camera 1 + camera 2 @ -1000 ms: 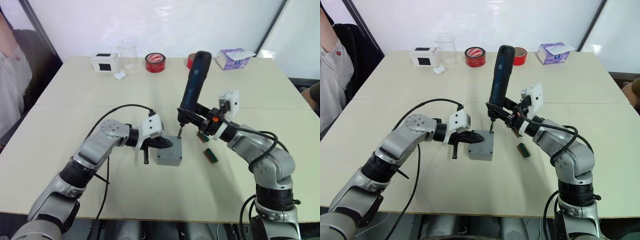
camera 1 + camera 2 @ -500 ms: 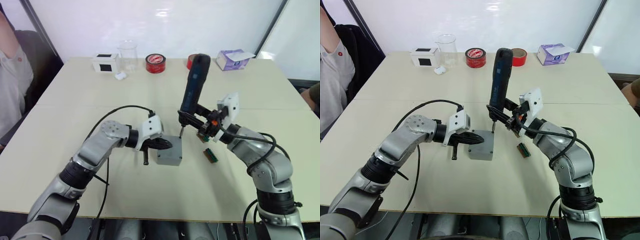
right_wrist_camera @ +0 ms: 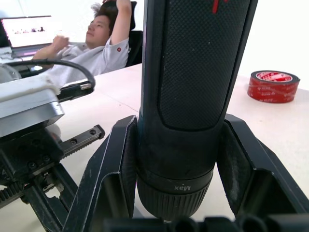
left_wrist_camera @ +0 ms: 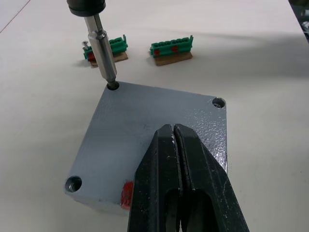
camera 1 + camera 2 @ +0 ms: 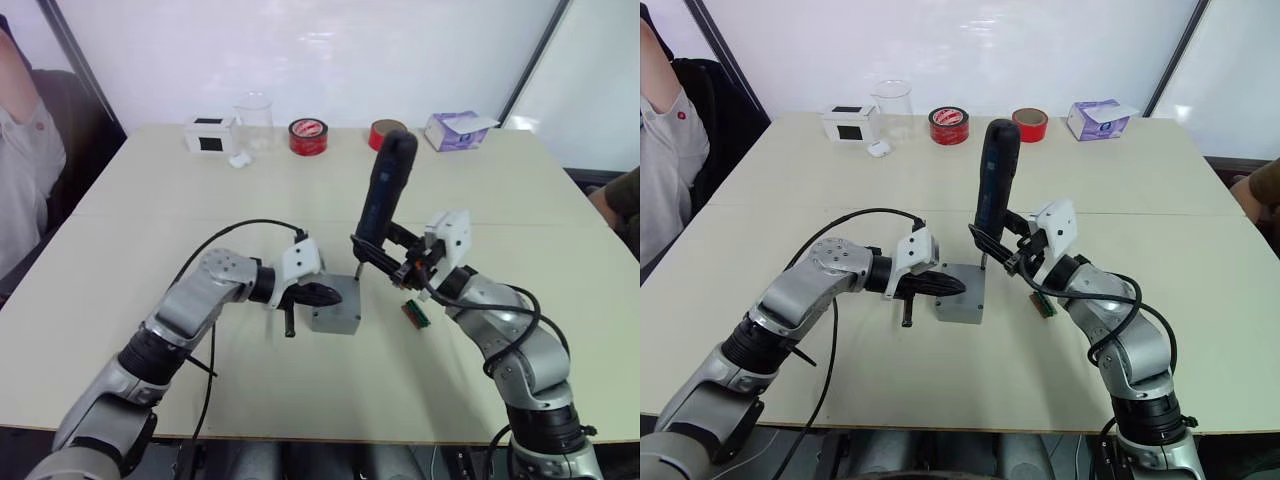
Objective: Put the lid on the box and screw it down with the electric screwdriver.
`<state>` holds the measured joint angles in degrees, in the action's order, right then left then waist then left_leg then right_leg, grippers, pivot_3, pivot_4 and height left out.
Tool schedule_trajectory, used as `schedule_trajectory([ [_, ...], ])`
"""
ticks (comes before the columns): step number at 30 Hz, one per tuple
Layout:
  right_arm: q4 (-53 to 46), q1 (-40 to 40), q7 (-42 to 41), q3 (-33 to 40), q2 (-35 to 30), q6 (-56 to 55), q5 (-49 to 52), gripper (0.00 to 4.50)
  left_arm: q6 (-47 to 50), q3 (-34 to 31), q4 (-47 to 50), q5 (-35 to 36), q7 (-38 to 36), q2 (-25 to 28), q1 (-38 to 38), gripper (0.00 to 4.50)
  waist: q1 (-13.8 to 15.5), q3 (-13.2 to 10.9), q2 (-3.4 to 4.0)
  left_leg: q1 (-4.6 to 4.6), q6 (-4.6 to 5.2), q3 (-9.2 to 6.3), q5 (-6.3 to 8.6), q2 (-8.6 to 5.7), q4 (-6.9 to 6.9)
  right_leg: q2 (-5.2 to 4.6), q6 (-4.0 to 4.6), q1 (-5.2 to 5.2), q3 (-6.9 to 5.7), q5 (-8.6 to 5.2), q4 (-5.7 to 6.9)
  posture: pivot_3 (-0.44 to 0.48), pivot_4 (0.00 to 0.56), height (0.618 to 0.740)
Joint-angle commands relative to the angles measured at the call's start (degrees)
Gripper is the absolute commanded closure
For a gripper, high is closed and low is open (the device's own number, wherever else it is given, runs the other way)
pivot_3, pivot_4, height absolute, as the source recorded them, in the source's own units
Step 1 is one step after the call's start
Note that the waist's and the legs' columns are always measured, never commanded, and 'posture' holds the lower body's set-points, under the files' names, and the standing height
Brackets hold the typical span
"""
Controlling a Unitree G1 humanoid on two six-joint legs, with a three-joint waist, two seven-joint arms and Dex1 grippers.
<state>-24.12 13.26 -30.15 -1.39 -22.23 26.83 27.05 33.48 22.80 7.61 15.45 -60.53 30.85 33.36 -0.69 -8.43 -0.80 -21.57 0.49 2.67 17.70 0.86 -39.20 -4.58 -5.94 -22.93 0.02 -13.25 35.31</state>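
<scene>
On the electric screwdriver (image 3: pixel 193 96) we read "Max" in small grey letters on the smooth ring at the base of its body, upside down in the right wrist view; a red mark higher up is cut off by the edge there. The red tape roll (image 3: pixel 273 86) carries white print too small to read. The screwdriver's black body is finely stippled, and our right gripper (image 5: pixel 1012 255) has its jaws closed on the lower part of it, holding the tool nearly upright and leaning a little to the right.

The lid (image 4: pixel 145 140) sits on the box (image 5: pixel 960 308) near the middle of the table (image 5: pixel 300 390). It is square, with rounded corners, a speckled grey finish and a round screw hole at each corner we can see. The thin metal bit (image 4: pixel 104 55) stands in the far corner hole. Our left gripper (image 4: pixel 175 140) has its black jaws shut with nothing between them; the tip lies over the lid, hiding the near corner, and we cannot tell if it presses down. A small red patch (image 4: pixel 126 194) shows on top of the lid at its edge, partly hidden.

Two green connector boards (image 4: pixel 171 48) lie on the table just right of the box. At the far edge stand a white box with a black square (image 5: pixel 210 133), a clear beaker (image 5: pixel 254 120) and a purple tissue box (image 5: pixel 455 130). A person (image 3: pixel 91 48) reclines at the left.
</scene>
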Motion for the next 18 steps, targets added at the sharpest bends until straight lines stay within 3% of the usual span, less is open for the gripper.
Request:
schedule_trajectory([
  [1, 6.1, -2.9, 0.1, -4.2, -1.5, 3.3, -4.2, 2.77, 0.8, 0.4, 0.3, -0.9, -0.1, 0.5, -0.7, 4.50, 0.0, 0.1, -0.01, 0.16, 0.00, 0.00, 0.00, 0.03, 0.05, 0.00, 0.13, 0.15, -0.01, -0.08, -0.02, 0.000, 0.150, 0.740],
  [18, 4.2, -2.0, 2.5, -2.8, 2.0, 5.9, -1.1, 2.77, 1.3, 0.7, 0.8, -1.3, -0.2, 0.4, -1.2, 4.50, 0.0, 0.6, -0.18, 0.20, -0.01, -0.11, 0.01, 0.12, 0.11, -0.13, 0.29, 0.21, -0.05, -0.18, -0.10, 0.000, 0.150, 0.740],
])
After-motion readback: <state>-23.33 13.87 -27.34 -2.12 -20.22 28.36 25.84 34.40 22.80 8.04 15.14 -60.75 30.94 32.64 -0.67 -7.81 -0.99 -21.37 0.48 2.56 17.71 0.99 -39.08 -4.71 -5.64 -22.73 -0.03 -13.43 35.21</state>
